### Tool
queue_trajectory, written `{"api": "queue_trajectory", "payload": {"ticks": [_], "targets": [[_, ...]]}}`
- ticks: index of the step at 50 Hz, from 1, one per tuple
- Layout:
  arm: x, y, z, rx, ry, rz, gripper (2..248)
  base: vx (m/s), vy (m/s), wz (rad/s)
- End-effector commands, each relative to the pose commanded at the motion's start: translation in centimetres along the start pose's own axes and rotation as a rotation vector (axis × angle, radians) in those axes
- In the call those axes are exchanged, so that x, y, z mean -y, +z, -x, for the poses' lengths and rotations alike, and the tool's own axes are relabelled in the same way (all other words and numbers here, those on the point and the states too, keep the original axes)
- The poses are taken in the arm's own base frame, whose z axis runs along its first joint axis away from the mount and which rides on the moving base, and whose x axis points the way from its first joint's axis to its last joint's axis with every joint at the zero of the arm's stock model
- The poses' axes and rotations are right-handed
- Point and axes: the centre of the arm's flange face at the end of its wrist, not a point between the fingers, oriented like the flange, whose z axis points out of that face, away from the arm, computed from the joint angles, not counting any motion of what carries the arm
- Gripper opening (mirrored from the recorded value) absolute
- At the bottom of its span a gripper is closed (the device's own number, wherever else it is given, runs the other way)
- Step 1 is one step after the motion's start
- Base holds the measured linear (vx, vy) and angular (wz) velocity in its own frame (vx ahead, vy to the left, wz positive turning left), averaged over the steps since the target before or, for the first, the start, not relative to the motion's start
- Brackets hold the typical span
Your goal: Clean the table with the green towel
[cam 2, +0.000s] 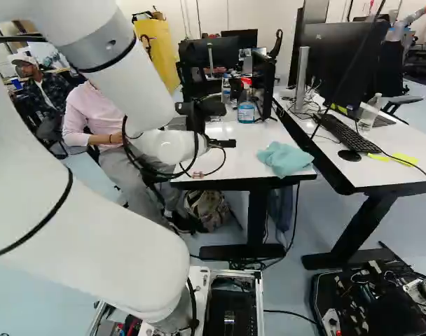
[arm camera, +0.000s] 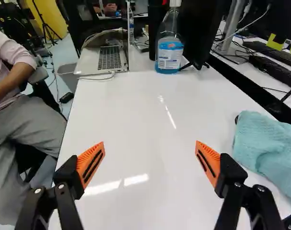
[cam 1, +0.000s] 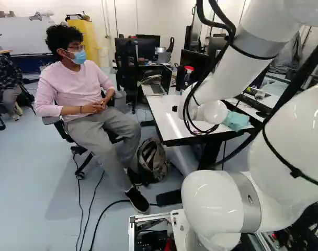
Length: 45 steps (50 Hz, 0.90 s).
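Note:
In the right base view my gripper [cam 2: 225, 143] hangs over the near part of the white table [cam 2: 239, 134]. The crumpled light green towel [cam 2: 284, 158] lies near that table's edge, apart from the gripper. Seen from the wrist, the gripper [arm camera: 150, 149] stands wide open, only bare white tabletop showing between its orange pads. The towel [arm camera: 267, 148] is beside the right-hand finger, outside the fingers. The left base view shows the towel [cam 1: 235, 121] just past the arm's wrist, which partly covers the table.
A spray bottle with blue liquid [arm camera: 169, 45] and a laptop [arm camera: 105, 58] stand at the table's far end. Monitors are behind. An adjoining desk holds a keyboard [cam 2: 348, 133] and mouse [cam 2: 349, 155]. A person [cam 1: 78, 89] sits close beside the table; a backpack [cam 1: 152, 161] lies below.

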Motion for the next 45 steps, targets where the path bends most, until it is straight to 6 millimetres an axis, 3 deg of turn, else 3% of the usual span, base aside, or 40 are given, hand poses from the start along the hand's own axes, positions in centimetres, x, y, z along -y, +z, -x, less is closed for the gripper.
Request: {"api": "queue_trajectory", "payload": {"ticks": [25,45], "targets": [[2.5,-2.6,3.4,-0.085,-0.033,-0.075,247,0.000,0.000,0.000],[3.4,-3.9,5.1,-0.124,-0.046,-0.111,247,0.000,0.000,0.000]]}}
